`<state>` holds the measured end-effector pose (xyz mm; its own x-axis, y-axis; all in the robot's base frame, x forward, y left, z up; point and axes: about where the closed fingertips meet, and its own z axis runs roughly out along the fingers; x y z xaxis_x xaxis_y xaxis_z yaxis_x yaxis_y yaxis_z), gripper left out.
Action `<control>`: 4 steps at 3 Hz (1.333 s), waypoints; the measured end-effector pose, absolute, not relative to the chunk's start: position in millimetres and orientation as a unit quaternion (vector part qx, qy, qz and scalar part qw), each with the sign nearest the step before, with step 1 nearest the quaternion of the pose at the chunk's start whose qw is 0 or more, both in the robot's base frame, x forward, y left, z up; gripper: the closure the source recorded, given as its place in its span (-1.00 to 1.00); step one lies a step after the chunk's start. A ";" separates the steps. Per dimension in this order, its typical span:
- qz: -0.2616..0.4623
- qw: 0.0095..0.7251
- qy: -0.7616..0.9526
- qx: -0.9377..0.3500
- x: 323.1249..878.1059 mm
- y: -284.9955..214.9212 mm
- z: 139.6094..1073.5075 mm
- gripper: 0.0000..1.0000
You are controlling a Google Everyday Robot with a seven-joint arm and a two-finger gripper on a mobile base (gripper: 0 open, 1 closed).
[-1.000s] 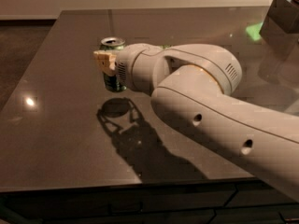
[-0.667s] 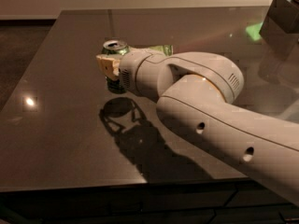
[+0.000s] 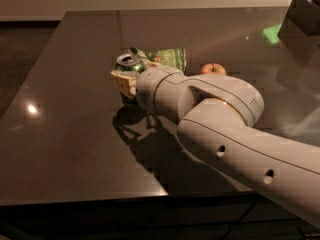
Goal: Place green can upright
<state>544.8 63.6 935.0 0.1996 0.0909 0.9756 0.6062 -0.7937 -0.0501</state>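
- Gripping the can [image 3: 129,61], my gripper [image 3: 121,80] pinches it upright near the middle of the table [image 3: 60,134].
- I see a bag [image 3: 169,57] and an apple [image 3: 213,69] just behind my arm.

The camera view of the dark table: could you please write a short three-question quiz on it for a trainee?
1. True or false: the small green metal drink can lies on its side.
2. What lies just behind the can? A) a crinkled green snack bag B) a white mug C) a blue plate
3. Fill in: the robot's pincer is at the can's front side; the small round red fruit behind the pale grey arm is an ____.
Key: 1 false, it stands upright, silver top up. 2 A. 3 apple.
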 end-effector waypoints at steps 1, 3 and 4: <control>-0.592 0.220 -0.236 -0.739 545.0 59.7 927.1 1.00; -0.603 0.231 -0.223 -0.730 546.4 55.9 915.8 0.19; -0.609 0.235 -0.216 -0.726 547.7 59.0 905.4 -0.45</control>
